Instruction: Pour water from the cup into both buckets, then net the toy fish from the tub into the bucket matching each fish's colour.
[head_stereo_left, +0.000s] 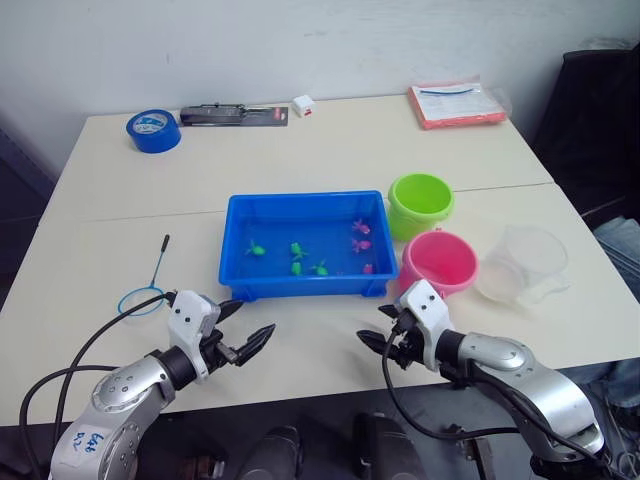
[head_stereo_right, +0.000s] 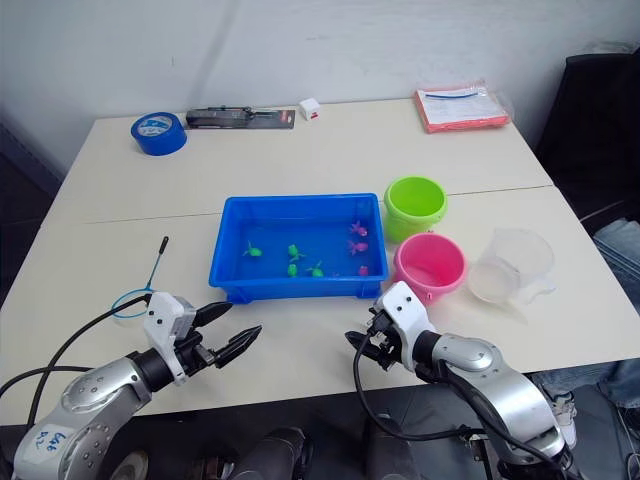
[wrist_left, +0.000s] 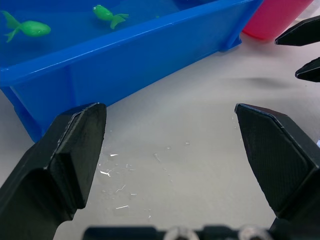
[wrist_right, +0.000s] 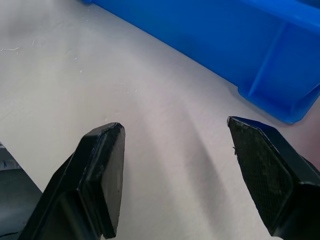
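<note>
On the left of the counter (head_stereo_left: 120, 230) we see the net (head_stereo_left: 143, 298) lying flat, its blue hoop partly hidden behind our left gripper (head_stereo_left: 245, 335), its black stick pointing away from us. That gripper hovers low over the counter's near edge with its jaws apart and nothing between them. At the far left sits a blue tape roll (head_stereo_left: 153, 130).

In the middle stands the tub (head_stereo_left: 303, 287), holding the toy fish (head_stereo_left: 297, 250) — green ones toward its left and centre, pink ones toward its right (how many exactly is hard to make out, they are so small). From the left wrist view two green fish show over the tub's near wall.

Our right gripper (head_stereo_left: 385, 338) hangs in front of the tub's right corner, jaws likewise apart and empty. Just right of the tub stand the green bucket (head_stereo_left: 420, 203) and, nearer us, the pink bucket (head_stereo_left: 438, 262), close beside each other; we cannot tell what is in either. Further right is the cup (head_stereo_left: 523, 265) — clear, so its contents are hard to judge.
</note>
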